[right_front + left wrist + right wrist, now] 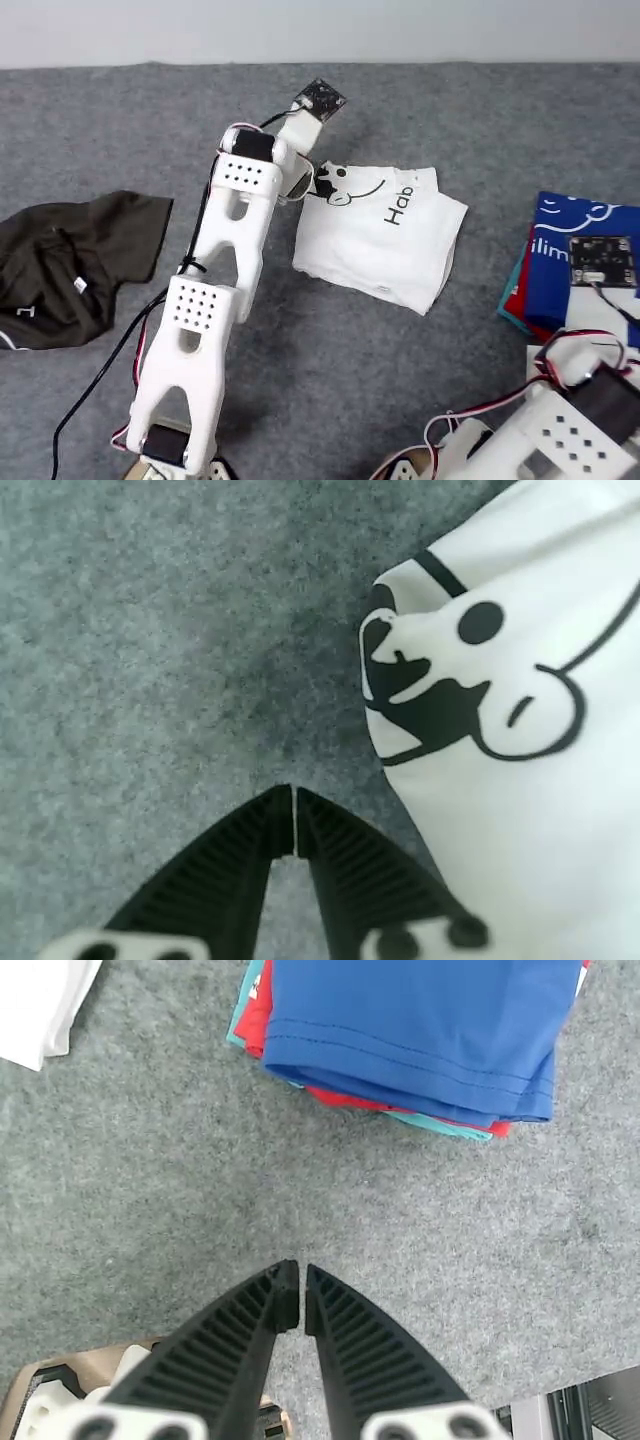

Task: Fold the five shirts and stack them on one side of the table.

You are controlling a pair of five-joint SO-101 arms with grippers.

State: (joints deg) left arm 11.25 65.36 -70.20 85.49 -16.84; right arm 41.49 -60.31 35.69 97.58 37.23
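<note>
The left claw (295, 805) is pressed shut with nothing in it. It is held low over the grey fuzzy table cover (130, 630), just beside a corner of the white shirt (520, 810). That shirt is folded into a soft, flat square with a black cartoon face printed near the claw. The claw is on the move.

The right claw (302, 1280) is shut and empty too. Ahead of it a neat stack (410, 1020) is seen, with smooth blue cloth on top and red and teal under it. A dark shirt (70, 260), crumpled and not yet folded, is left well apart from both claws.
</note>
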